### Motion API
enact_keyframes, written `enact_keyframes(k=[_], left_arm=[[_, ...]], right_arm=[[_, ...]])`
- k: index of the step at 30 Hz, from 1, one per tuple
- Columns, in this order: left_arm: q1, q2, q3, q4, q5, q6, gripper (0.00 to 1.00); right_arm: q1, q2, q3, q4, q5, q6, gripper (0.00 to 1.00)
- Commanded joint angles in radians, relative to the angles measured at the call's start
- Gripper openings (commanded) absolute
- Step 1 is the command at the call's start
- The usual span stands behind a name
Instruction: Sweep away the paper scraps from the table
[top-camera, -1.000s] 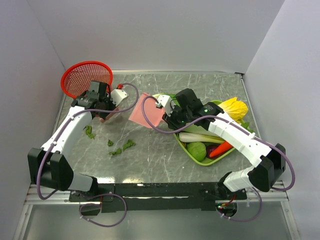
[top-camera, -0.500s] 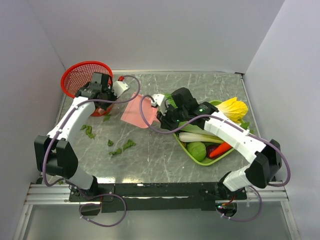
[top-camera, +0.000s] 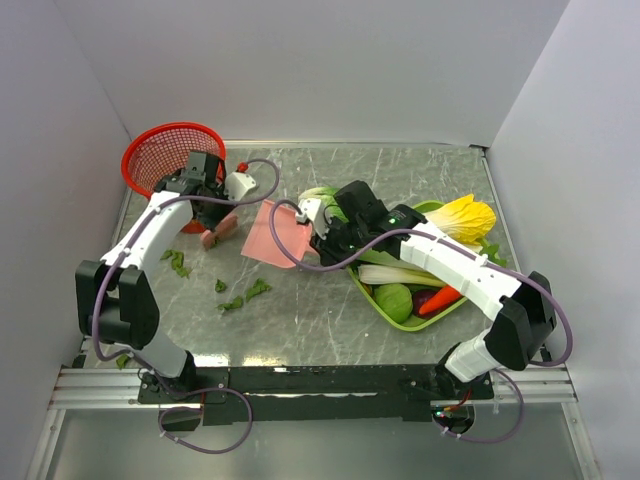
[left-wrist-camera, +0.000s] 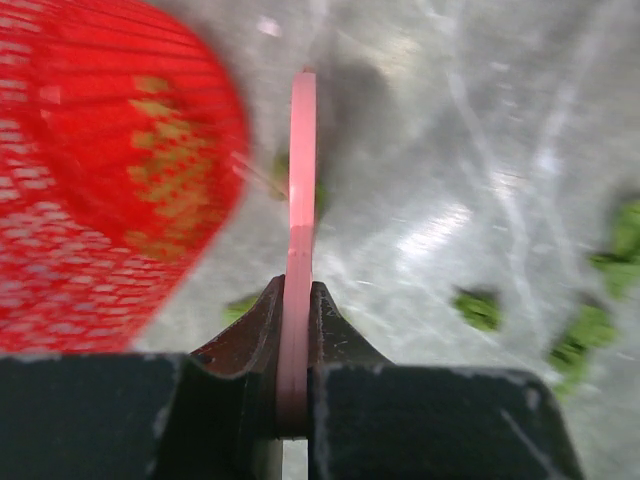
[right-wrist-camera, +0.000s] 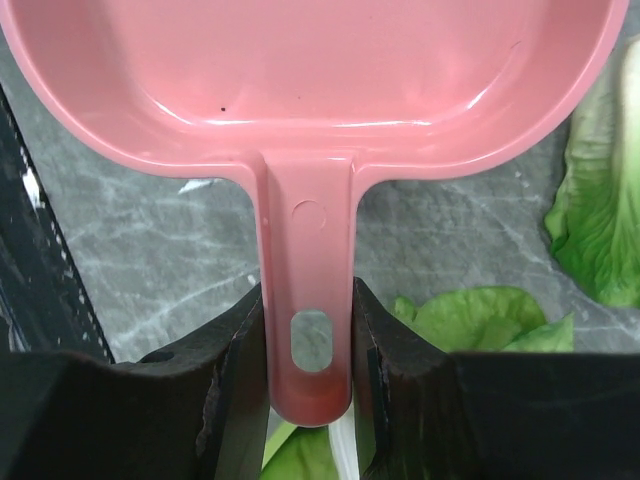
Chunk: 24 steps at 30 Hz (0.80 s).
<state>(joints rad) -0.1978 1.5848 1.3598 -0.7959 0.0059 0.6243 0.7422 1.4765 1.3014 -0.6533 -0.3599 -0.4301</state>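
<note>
Several dark green paper scraps lie on the grey marble table (top-camera: 320, 325): one group (top-camera: 246, 294), one bit (top-camera: 220, 286) and a clump (top-camera: 178, 263) further left. More scraps (left-wrist-camera: 478, 308) show blurred in the left wrist view. My left gripper (top-camera: 207, 203) (left-wrist-camera: 295, 290) is shut on a thin pink sweeper (top-camera: 220, 231) (left-wrist-camera: 300, 200), held edge-on just beside the red mesh basket (top-camera: 165, 155). My right gripper (top-camera: 318, 232) (right-wrist-camera: 307, 300) is shut on the handle of the pink dustpan (top-camera: 275, 232) (right-wrist-camera: 300, 60), which hangs over the table's middle.
The red basket (left-wrist-camera: 100, 180) stands at the back left corner. A lime green tray (top-camera: 366, 291) of toy vegetables sits at the right, with a pale cabbage (top-camera: 322, 193) and a yellow one (top-camera: 468, 215) near it. Green leaves (right-wrist-camera: 600, 220) lie below the dustpan.
The dustpan has shifted left, toward the table's middle. My left gripper came down a little beside the basket with the sweeper.
</note>
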Motion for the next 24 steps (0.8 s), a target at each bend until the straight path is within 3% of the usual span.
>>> enact_keyframes(k=[1, 6, 12, 20, 24], left_arm=[[-0.005, -0.074, -0.051, -0.117, 0.133, -0.083, 0.01], [-0.005, -0.186, -0.135, -0.219, 0.256, -0.178, 0.01], [-0.002, -0.336, -0.087, -0.316, 0.255, -0.227, 0.01], [0.003, -0.41, -0.053, -0.359, 0.008, -0.198, 0.01], [0.014, -0.394, -0.077, -0.425, -0.029, -0.198, 0.01]], right_arm=[[0.014, 0.016, 0.024, -0.087, -0.031, -0.052, 0.0], [0.081, 0.033, -0.028, -0.082, 0.028, -0.073, 0.0], [0.125, 0.05, -0.036, -0.095, 0.14, -0.038, 0.0], [0.128, 0.212, 0.084, -0.299, 0.188, -0.009, 0.0], [0.129, 0.257, 0.096, -0.308, 0.222, -0.012, 0.0]])
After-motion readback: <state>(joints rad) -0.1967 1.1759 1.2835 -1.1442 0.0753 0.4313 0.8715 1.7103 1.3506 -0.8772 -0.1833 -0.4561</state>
